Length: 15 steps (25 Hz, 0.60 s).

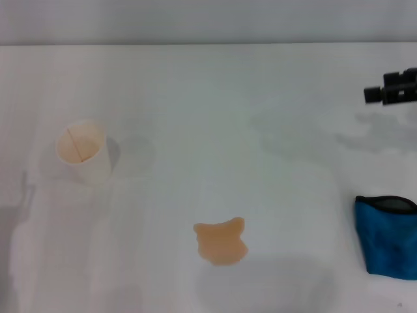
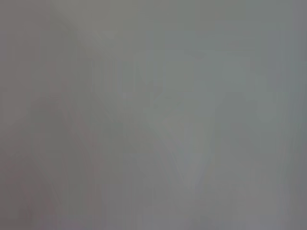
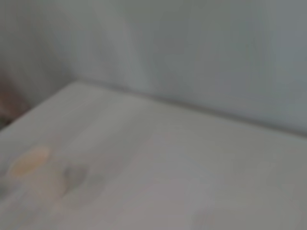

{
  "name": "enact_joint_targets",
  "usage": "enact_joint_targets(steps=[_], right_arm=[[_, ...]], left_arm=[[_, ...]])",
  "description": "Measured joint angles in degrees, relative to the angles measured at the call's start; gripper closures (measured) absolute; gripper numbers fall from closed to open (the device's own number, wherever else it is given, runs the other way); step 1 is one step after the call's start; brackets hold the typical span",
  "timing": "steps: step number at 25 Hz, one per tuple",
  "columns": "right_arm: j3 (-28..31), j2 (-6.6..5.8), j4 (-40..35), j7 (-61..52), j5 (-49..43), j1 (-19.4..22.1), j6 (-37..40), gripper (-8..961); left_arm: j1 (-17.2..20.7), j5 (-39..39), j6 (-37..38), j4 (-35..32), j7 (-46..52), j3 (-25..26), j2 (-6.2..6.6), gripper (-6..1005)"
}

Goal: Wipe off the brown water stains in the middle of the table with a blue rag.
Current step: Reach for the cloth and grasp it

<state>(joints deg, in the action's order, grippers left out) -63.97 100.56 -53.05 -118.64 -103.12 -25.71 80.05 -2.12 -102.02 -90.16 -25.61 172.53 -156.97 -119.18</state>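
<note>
- white desk [image 1: 215, 104] fills nearly the whole head view, meeting a pale wall along the far edge.
- brown water stains [image 1: 222, 242] on the near middle of the desk: one flat, orange-brown puddle with a lobed outline, nothing touching it.
- blue rag [image 1: 387, 238] folded at the near right edge of the desk, dark trim along its far side, well apart from the puddle and partly cut off by the head view's right border.
- white paper cup [image 1: 83, 151] upright on the left side, tan inside, well apart from the puddle and the rag.
- right tool [image 1: 393, 88] seen only as a dark piece at the far right, above the desk and beyond the rag, touching nothing; cannot tell whether released or clenched.
- left tool out of sight; left wrist view only a blank grey blur.
- right wrist view: blurred desk corner, wall behind, the cup [image 3: 36, 171] as a pale smear.
</note>
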Motion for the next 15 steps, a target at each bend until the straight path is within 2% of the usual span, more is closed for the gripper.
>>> enact_joint_targets(steps=[3,7,10,15], right_arm=[[0.06,0.64,-4.75,-3.04,-5.24,-1.30,5.35,95],[0.08,2.59,-12.17,-6.37,-12.48,-2.82,12.11,95],[0.11,4.54,-17.69,-8.86,-18.98,-3.86,16.63,96],[1.14,9.14,-26.11,-11.51,-28.80,-4.97,23.90,96]], left_arm=[[-0.15,0.02,0.05,-0.03,0.00,0.00,-0.01,123],[-0.45,0.02,-0.09,-0.03,0.00,0.00,0.00,123],[-0.60,0.01,-0.40,-0.40,0.00,0.00,0.00,123],[-0.81,0.00,-0.48,-0.83,0.00,0.00,0.10,122]])
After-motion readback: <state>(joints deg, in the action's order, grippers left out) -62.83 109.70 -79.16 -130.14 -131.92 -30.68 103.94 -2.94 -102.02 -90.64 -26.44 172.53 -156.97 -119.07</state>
